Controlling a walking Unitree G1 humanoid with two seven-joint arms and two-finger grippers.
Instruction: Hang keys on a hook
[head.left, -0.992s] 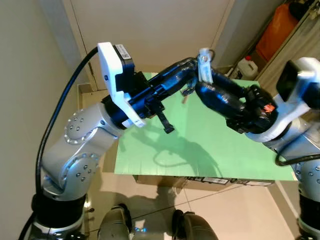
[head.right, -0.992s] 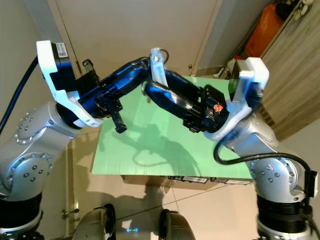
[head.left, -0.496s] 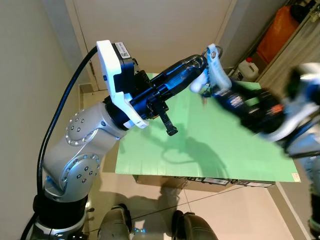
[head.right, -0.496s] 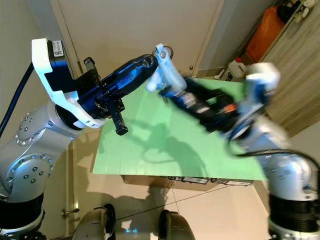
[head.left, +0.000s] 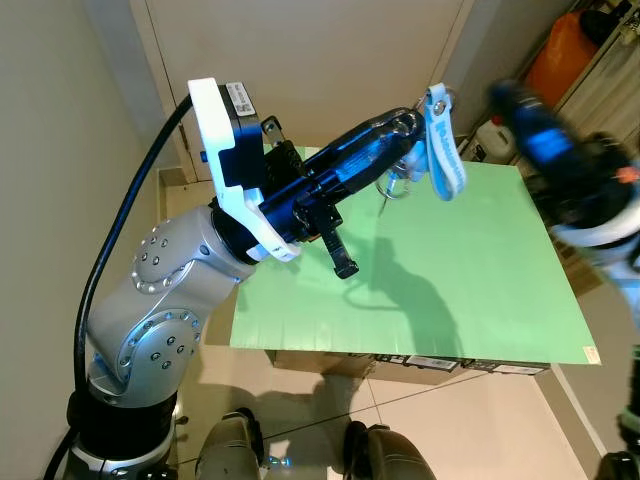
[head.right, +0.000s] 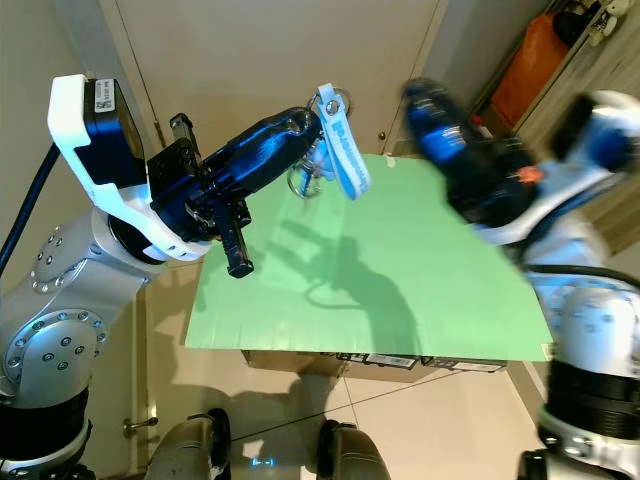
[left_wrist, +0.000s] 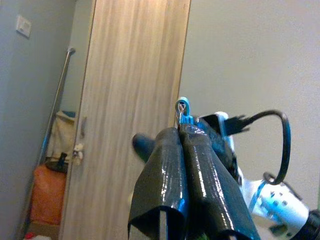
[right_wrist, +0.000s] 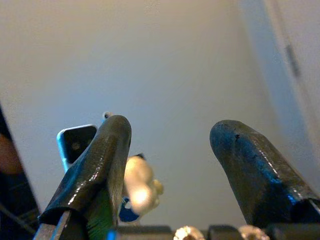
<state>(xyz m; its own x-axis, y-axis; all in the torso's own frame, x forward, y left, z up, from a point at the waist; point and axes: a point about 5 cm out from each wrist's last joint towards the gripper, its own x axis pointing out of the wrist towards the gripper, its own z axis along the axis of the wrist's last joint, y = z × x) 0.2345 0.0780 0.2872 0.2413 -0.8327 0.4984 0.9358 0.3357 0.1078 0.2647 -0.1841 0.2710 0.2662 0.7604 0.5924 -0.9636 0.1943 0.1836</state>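
left gripper (head.left: 408, 128) pinching keys (head.left: 440, 150); right gripper (right_wrist: 172, 145) agape

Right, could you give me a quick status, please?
Left gripper shut on keys' blue strap. Right gripper open, apart. Keys dangle above green table. No hook seen.

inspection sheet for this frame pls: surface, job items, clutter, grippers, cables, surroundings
Surface: green table top, bare, on a box-like base.
Job's things: keys on a ring with a blue strap, dangling above the table; hook: nothing seen.
Clutter: nothing seen on the table.
Grippers: left gripper shut on the blue strap's upper end, raised over the table's far edge. Right gripper open, holding nothing; right arm motion-blurred off to the right.
Cables: black cable looping from the left wrist camera housing down behind the left arm.
Surroundings: cream wall and door panels, wooden door, orange container, white jug, tiled floor.
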